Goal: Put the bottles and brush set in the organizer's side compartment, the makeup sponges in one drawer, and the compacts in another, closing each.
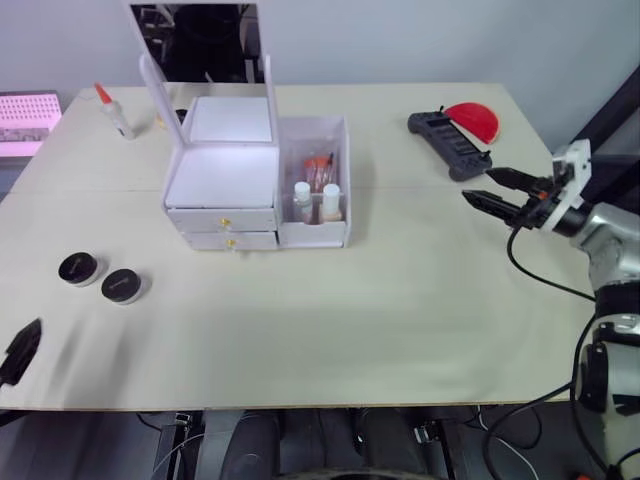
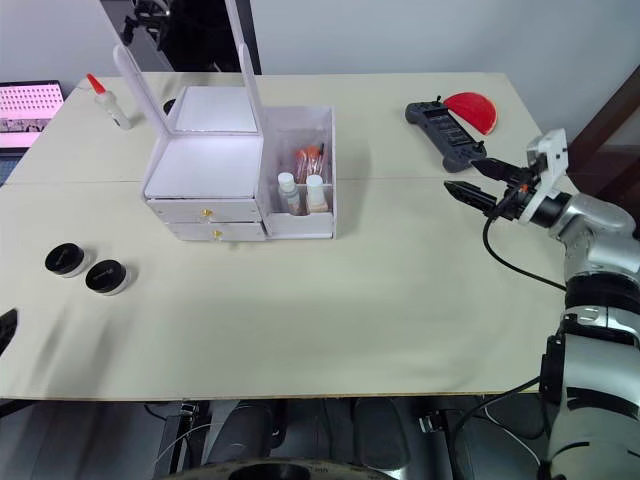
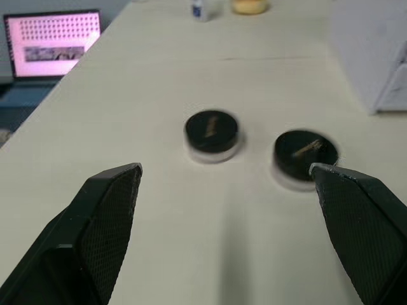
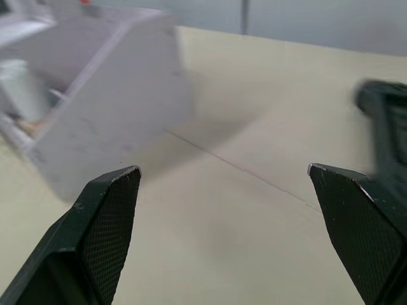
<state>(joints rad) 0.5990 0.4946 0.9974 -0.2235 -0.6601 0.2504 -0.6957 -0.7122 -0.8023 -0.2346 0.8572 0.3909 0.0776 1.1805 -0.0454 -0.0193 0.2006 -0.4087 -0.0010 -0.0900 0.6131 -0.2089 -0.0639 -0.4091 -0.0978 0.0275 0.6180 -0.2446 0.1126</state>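
Observation:
The white organizer (image 1: 222, 178) stands at the back middle of the table with its mirror lid (image 1: 205, 45) upright and both gold-knobbed drawers (image 1: 226, 222) shut. In its side compartment (image 1: 342, 190) stand the two white-capped bottles (image 1: 302, 200) (image 1: 331, 200), with the brush set (image 1: 319, 168) behind them. Two black-lidded compacts (image 1: 78, 268) (image 1: 122, 286) lie side by side at the left of the table. My left gripper (image 3: 226, 170) is open and empty, a little short of the compacts, near the table's front left edge. My right gripper (image 1: 477, 184) is open and empty, above the table well right of the organizer. A yellow makeup sponge is in view at the back left of the table.
A red-tipped glue bottle (image 1: 113, 110) stands at the back left. A black handheld device (image 1: 448, 142) and a red half-disc (image 1: 475, 120) lie at the back right, just beyond my right gripper. A pink-lit screen (image 1: 28, 120) sits off the table's left side.

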